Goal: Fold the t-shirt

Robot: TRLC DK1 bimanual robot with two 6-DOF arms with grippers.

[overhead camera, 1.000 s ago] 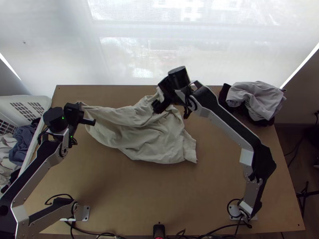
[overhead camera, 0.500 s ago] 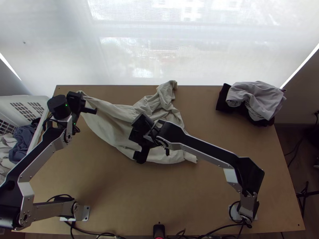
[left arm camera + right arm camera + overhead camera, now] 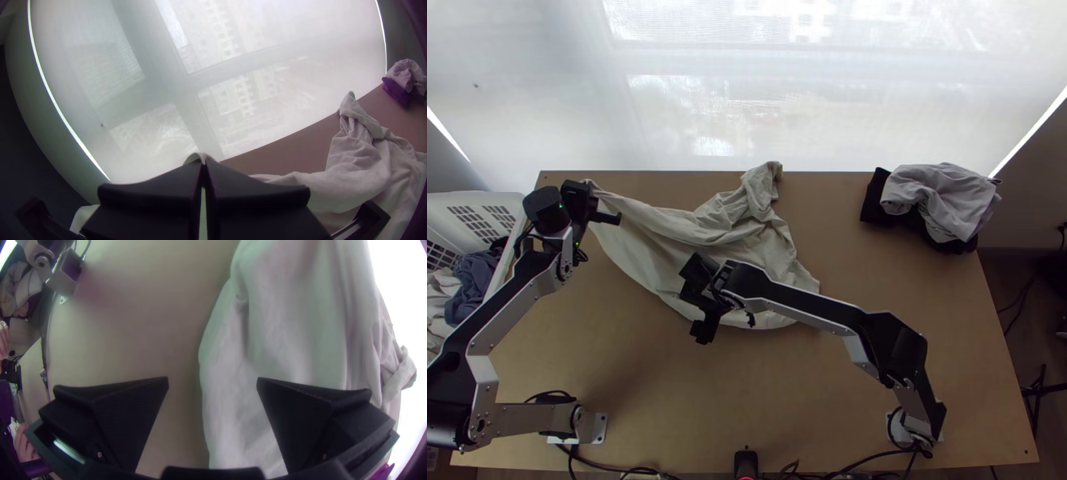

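T-shirt [image 3: 767, 244] lies rumpled and partly spread on the far half of the worktop [image 3: 667, 384], with a twisted end poking toward the far edge. Your left gripper [image 3: 202, 163] has its fingers clamped on one corner. Your right gripper [image 3: 212, 382] has its fingers wide apart, the near edge of the shirt running between them. You look to be straightening it out, ahead of any proper fold. Next, bring the right fingers down onto that edge, close them, then draw gently against the left to flatten the creases.
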